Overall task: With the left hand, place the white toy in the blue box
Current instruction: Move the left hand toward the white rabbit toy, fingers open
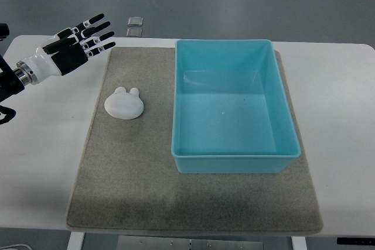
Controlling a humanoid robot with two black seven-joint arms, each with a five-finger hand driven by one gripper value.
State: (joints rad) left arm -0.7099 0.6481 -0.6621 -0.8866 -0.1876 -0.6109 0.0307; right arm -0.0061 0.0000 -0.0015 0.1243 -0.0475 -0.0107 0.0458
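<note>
Small white rabbit-shaped moulded toy [124,105]: laid on the grey felt mat [146,191] just left of the empty light-blue plastic box [234,162]; left hand [75,44], fingers [96,30] spread and empty, is held beyond it, up-left.

Left arm [12,80] cut off at picture's left edge.

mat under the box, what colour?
Grey-beige mat, plain, no pattern. Top view shows it.
</note>
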